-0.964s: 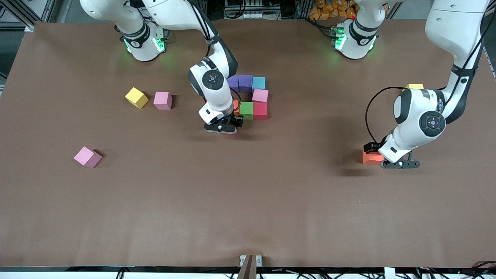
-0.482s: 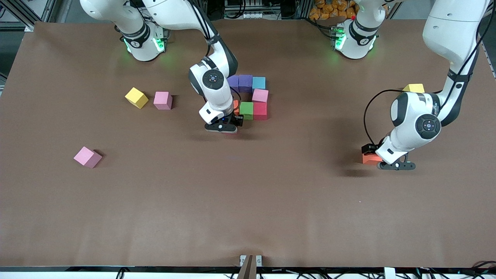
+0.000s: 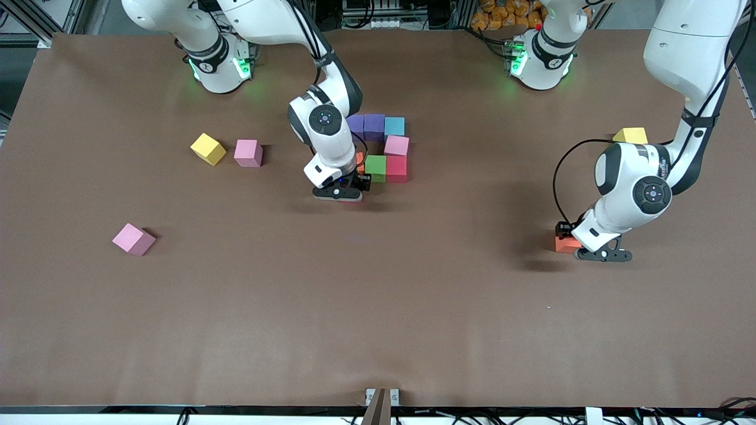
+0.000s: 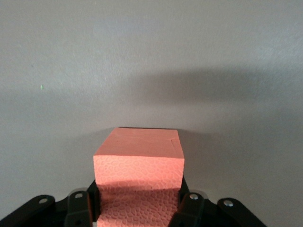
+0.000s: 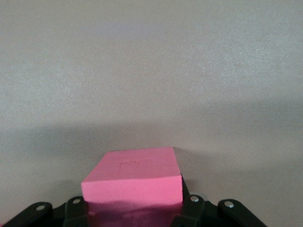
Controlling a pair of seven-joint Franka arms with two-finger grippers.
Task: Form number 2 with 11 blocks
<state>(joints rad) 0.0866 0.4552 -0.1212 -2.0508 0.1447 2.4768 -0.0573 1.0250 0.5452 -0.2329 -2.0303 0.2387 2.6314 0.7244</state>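
Observation:
Several cubes form a cluster mid-table: two purple, light blue, pink, red, green, and an orange one half hidden by the right arm. My right gripper is low beside that orange cube, shut on a pinkish-red block that the hand hides in the front view. Toward the left arm's end, my left gripper is down at the table. Its fingers press both sides of an orange block.
Loose cubes lie toward the right arm's end: yellow, pink, and another pink nearer the camera. A second yellow cube sits by the left arm's forearm. The brown table stretches wide toward the camera.
The left gripper has lowered slightly and its fingers have closed onto the orange block. The right gripper has stayed almost still with its block.

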